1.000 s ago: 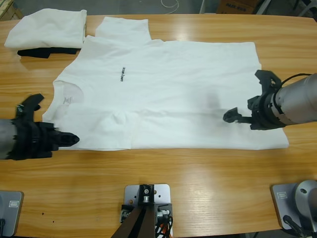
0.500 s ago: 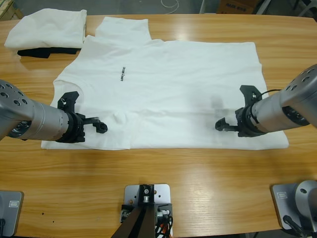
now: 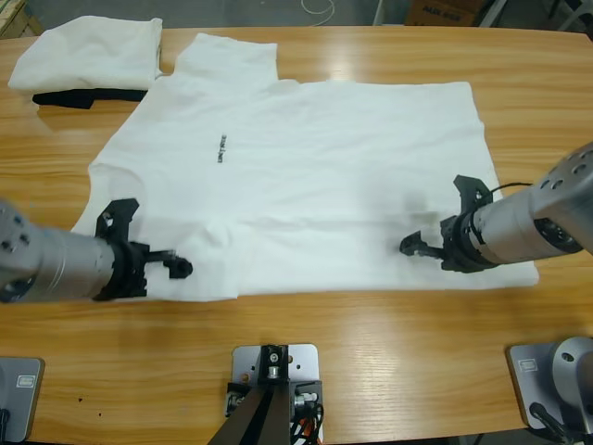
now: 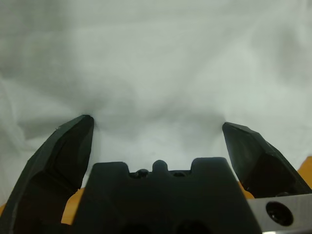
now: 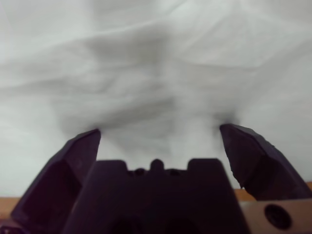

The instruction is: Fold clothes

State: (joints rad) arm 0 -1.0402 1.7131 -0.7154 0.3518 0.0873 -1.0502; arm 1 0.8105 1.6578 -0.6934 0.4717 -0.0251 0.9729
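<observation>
Left gripper: jaws spread wide, holding nothing, low over the near hem of the T-shirt.
Right gripper: likewise agape and empty, apparently pressing on the shirt to slide it toward the near table edge.
T-shirt: flat on the table.
Folded stack: far corner.

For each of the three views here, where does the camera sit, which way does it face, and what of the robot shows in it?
High view: fixed above the table, looking down on the spread white T-shirt, a folded stack and both arms.
Left wrist view: on the left arm, looking along its left end effector, jaws apart over white fabric.
Right wrist view: on the right arm, looking along its right end effector, jaws apart over wrinkled white fabric.
Shared: all three show the same T-shirt, with wood at the lower edges of both wrist views.
</observation>
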